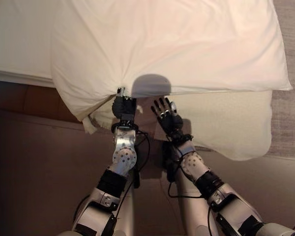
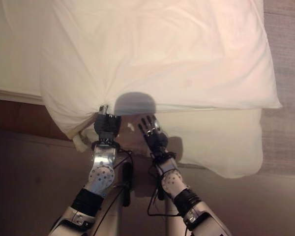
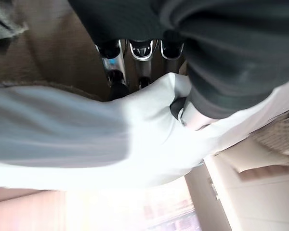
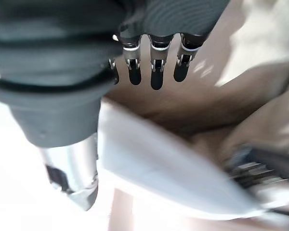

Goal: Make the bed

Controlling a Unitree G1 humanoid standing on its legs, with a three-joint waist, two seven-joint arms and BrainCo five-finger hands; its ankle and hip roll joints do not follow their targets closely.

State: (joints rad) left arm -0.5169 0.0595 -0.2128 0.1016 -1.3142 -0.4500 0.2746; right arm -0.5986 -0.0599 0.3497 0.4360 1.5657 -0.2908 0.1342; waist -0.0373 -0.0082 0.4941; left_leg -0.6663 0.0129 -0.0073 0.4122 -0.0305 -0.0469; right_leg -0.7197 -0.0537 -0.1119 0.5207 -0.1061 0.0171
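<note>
Brown floor [image 1: 39,162] below; grey woven carpet [image 1: 291,59] at right.

The pillow [image 1: 167,44] was seen as plain cream-white, no print on it at all, with a warm pinkish tint over the top half. A second pillow [image 1: 231,123] under it was coloured a slightly yellower cream, also plain. The bed sheet [image 1: 14,39] was the same off-white. The bed frame [image 1: 39,103] below was done in reddish brown, and the floor [image 1: 34,167] in a duller brown. The carpet [image 1: 290,49] was found to be grey-beige with a fine woven texture. The left hand [image 1: 123,105] and right hand [image 1: 166,114] were covered in dark ribbed black, with silver fingers tipped in black.
</note>
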